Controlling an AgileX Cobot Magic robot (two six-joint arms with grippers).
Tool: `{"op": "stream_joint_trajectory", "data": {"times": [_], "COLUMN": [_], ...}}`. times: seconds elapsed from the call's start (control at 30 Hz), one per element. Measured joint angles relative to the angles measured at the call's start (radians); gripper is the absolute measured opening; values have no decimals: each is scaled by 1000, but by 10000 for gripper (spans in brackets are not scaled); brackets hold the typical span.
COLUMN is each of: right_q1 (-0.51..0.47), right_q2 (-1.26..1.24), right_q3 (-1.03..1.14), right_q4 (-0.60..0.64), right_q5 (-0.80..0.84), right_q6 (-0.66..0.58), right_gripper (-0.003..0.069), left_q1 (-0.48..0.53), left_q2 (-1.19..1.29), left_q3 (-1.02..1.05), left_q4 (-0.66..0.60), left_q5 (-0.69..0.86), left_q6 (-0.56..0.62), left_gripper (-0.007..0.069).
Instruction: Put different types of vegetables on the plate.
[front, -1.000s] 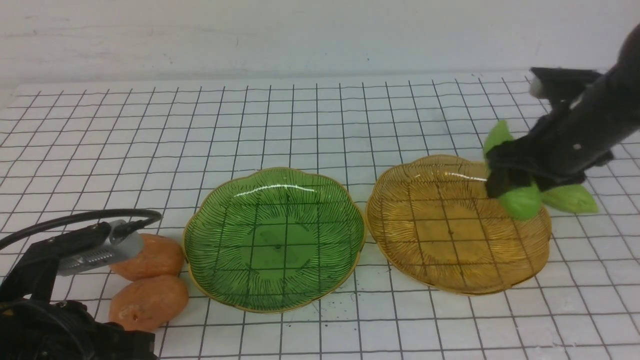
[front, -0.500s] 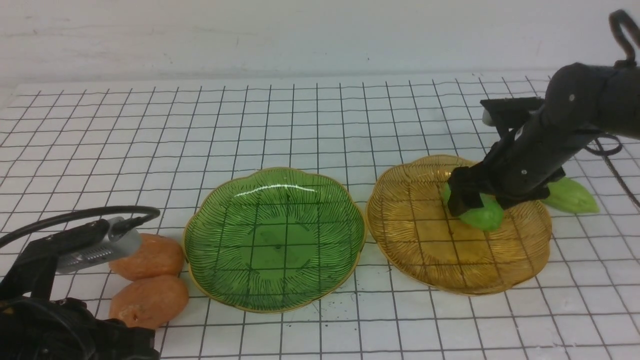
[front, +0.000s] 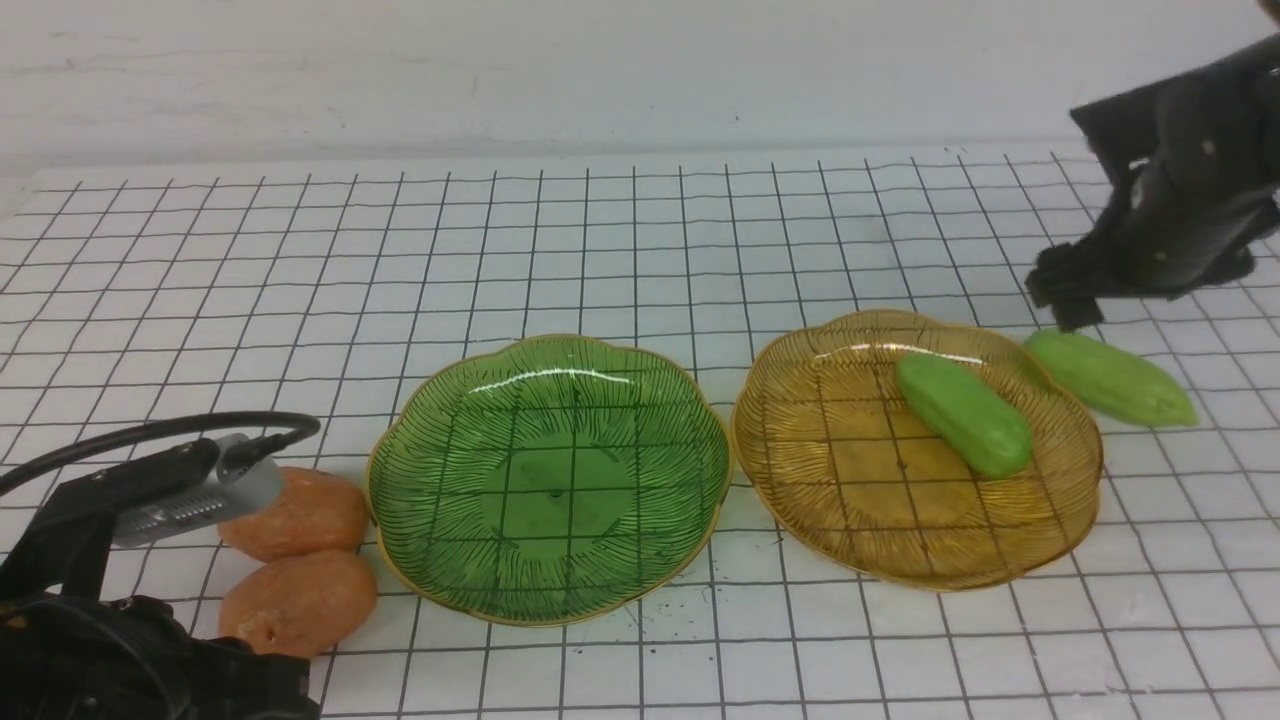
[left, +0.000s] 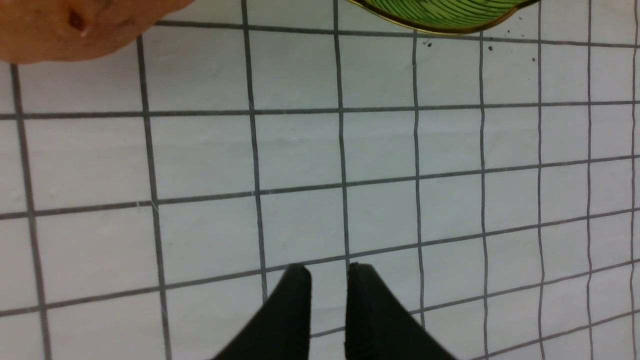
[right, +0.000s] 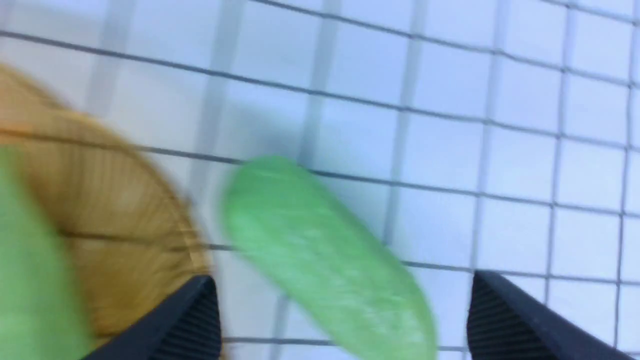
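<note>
One light green gourd (front: 964, 412) lies in the amber plate (front: 860, 540), toward its far right side. The second gourd (front: 1110, 377) lies on the mat just right of that plate; it shows blurred in the right wrist view (right: 320, 255). My right gripper (front: 1065, 300) is open and empty, raised above the second gourd. Two orange-brown potatoes (front: 300, 514) (front: 298, 603) lie left of the green plate (front: 400, 560). My left gripper (left: 327, 272) is shut and empty over bare mat near the potatoes.
The mat is white with a black grid (front: 640, 240). A white wall stands behind it. The left arm's camera and cable (front: 170, 490) partly cover the far potato.
My right gripper carried a green gourd over the amber plate, let it go there, opened, and has moved back to the right. The left arm has not moved.
</note>
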Motion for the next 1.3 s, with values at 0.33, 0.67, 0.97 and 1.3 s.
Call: {"op": "stream_joint_trajectory", "data": {"times": [0.33, 0.67, 0.97, 1.3], "right_q1": [-47, -46, -50, -50], "right_q2": [121, 136, 58, -76], "right_q3": [-18, -31, -145, -250], "right_q4": [-28, -14, 52, 343], "right_q5": [-16, -37, 179, 367], "right_q6": [2, 4, 0, -56], "right_gripper": [547, 290, -6, -15], "left_q1": [0, 0, 0, 0], "left_q2": [0, 0, 0, 0], "left_q3": [0, 0, 0, 0], "left_q4": [0, 0, 0, 0], "left_q5": [-6, -7, -9, -30], "left_q6": [0, 0, 1, 3], "left_gripper": [90, 90, 90, 90]}}
